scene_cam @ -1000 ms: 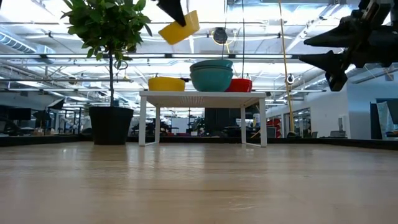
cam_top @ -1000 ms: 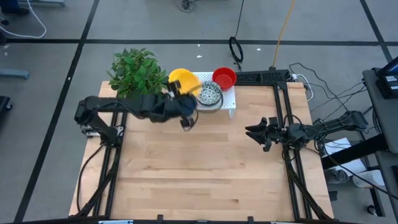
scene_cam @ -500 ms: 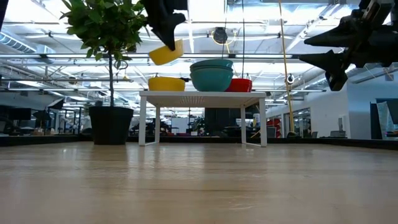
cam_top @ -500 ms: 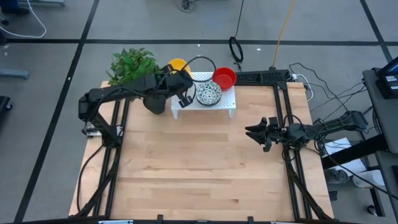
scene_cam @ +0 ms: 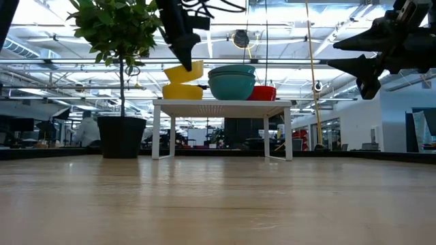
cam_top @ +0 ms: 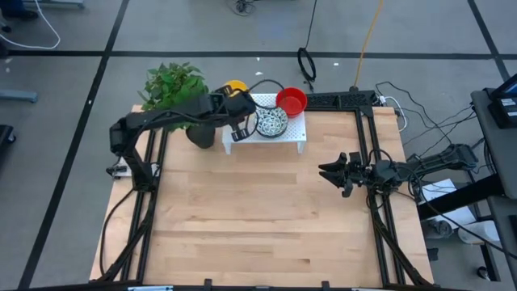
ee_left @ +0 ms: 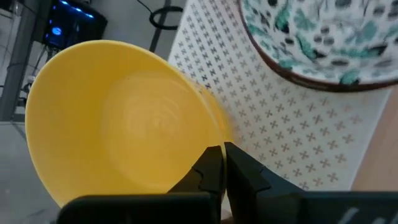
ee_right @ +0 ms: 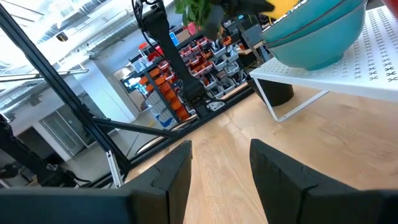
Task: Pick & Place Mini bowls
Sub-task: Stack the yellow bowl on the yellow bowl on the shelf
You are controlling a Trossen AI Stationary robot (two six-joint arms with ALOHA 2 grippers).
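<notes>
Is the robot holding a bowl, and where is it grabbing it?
Yes. The left gripper pinches a yellow bowl by its rim, over the white rack. The right gripper is open and holds nothing.

Yellow bowls — two in sight: one tilted bowl [scene_cam: 185, 71] above another yellow bowl [scene_cam: 182, 91] that sits on the rack. Speckled bowls — two stacked, the upper speckled bowl [scene_cam: 231, 70] nested in the lower speckled bowl [scene_cam: 231, 87]. One red bowl [cam_top: 291, 100]. One white rack [cam_top: 296, 129]. One potted plant [cam_top: 172, 87]. Two arms over one table [cam_top: 258, 218].
</notes>
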